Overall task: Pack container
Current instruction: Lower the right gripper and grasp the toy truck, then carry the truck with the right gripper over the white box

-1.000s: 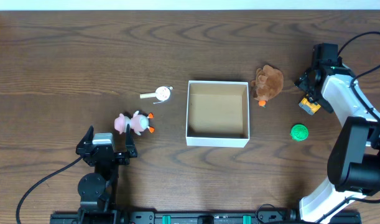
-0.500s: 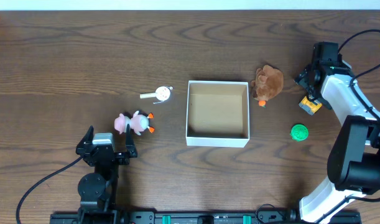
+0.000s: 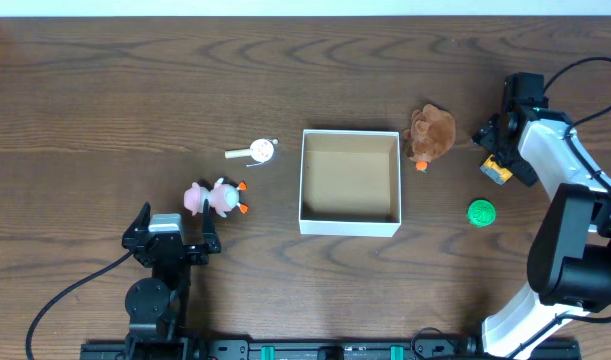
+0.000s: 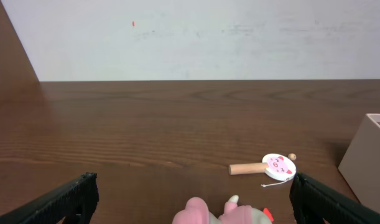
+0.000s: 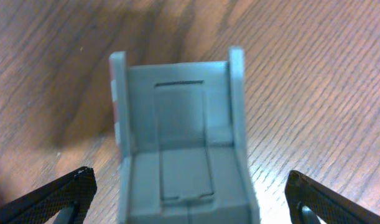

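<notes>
The container (image 3: 301, 182) is a square white box with a brown inside, empty, at the table's middle; its wall shows in the left wrist view (image 4: 367, 154). My right gripper (image 3: 498, 155) is open over a small grey and orange toy (image 3: 497, 170). In the right wrist view the toy's grey body (image 5: 180, 143) lies between the spread fingers (image 5: 190, 200), which are not touching it. My left gripper (image 3: 171, 232) is open and empty just in front of a pink pig toy (image 3: 213, 197), which also shows in the left wrist view (image 4: 222, 214) between the fingers (image 4: 193, 200).
A brown plush toy (image 3: 432, 132) lies right of the box. A green round toy (image 3: 481, 212) lies at the right front. A small white paddle with a wooden handle (image 3: 253, 151) lies left of the box and shows in the left wrist view (image 4: 264, 167).
My right gripper has shifted slightly over the small grey and orange toy. The left arm and the toys have not moved.
</notes>
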Motion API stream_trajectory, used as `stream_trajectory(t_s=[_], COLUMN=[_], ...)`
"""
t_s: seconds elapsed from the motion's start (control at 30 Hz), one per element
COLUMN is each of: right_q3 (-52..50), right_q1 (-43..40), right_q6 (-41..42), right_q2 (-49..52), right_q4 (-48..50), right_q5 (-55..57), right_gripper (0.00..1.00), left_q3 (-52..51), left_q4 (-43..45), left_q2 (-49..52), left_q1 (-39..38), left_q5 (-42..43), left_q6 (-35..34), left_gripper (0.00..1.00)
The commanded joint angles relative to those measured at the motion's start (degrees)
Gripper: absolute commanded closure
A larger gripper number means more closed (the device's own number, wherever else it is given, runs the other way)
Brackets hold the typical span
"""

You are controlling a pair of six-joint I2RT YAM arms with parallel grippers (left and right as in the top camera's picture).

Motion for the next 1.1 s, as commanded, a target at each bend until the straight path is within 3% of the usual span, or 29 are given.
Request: stream_trajectory(t_s=[0.0,0.4,0.6,0.73,0.87,1.07], right_q3=[-0.11,-0.11,-0.11,-0.11,0.28,4.74], right_q1=[-1.57,-3.89,-3.89,-3.91,-3.85,-3.67], right_q6=[1.97,1.90,1.90,1.40,-1.49,-5.11], right_q2=[0.68,1.36,3.41,4.00,3.89,3.87], right_q4=[0.22,1.33,1.49,1.46,0.96,-5.11], right_q5=[0.22,-4.70,-6.91,-8.17,-8.33,-8.33], right_gripper=[0.01,0.07,0.16,0.30,0.59,0.65], left_q3=[-1.97,-1.97,-1.97,-1.97,-1.97,-1.97], left_q4=[-0.85,-0.87,-0.87,-0.87,-0.87,-0.87], left_q2=[-0.04,-0.04,-0.04,-0.04,-0.04,-0.04], left_q1=[0.26,0.26,0.26,0.26,0.26,0.26], left_q5=[0.24,0.24,0.24,0.24,0.24,0.24], left_q6=[0.37,0.37,0.37,0.37,0.37,0.37], left_gripper=[0.02,0.02,0.02,0.02,0.02,0.02])
